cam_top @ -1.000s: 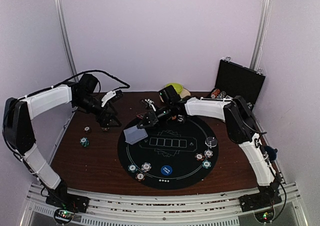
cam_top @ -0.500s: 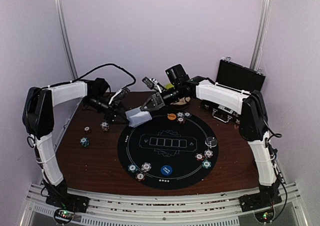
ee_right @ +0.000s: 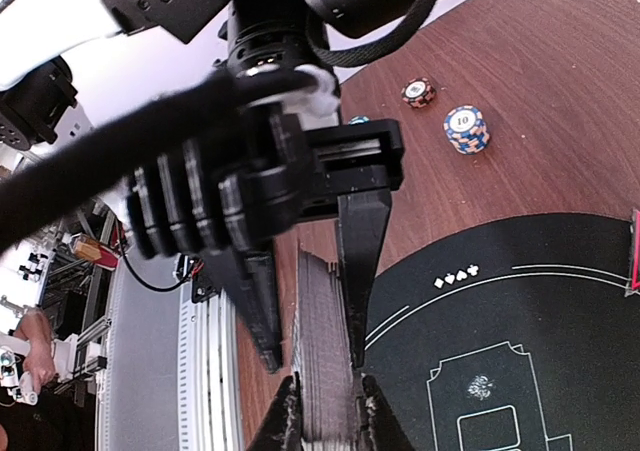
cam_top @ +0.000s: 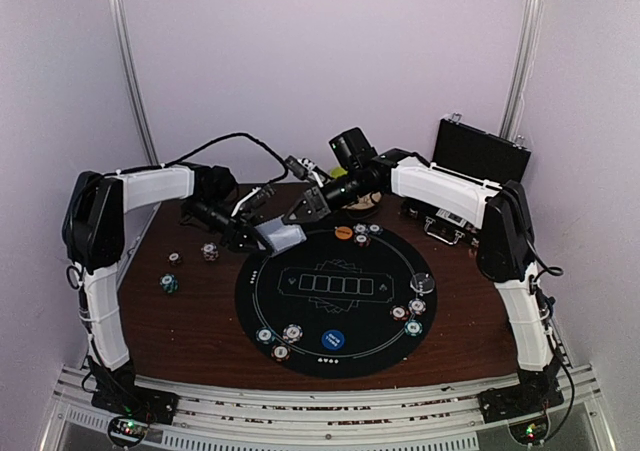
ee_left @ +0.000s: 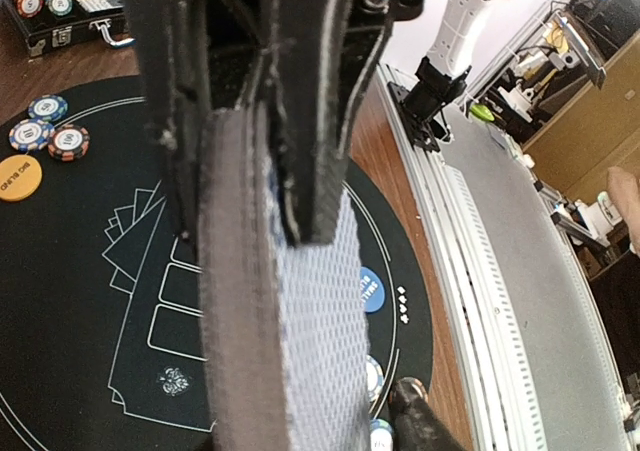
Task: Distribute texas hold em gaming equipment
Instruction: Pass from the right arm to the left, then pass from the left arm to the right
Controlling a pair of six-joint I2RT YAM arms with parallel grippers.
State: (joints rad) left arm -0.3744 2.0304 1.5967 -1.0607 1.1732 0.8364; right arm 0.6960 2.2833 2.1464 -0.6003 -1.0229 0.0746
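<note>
The right gripper has lifted the deck of playing cards from low over the poker mat toward the frame's upper centre. The left gripper has swung right from the poker chips and, it seems, closed onto the deck.

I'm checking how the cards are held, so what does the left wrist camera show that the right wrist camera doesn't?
Only the left wrist view: the patterned back of the deck of cards, an orange disc, a blue disc and the open chip case.
Only the right wrist view: an orange-and-blue chip stack and a lone chip on bare wood, and the right gripper clamped on the deck.
Both: the deck between the left gripper's fingers, and the black mat with its card outlines.
</note>
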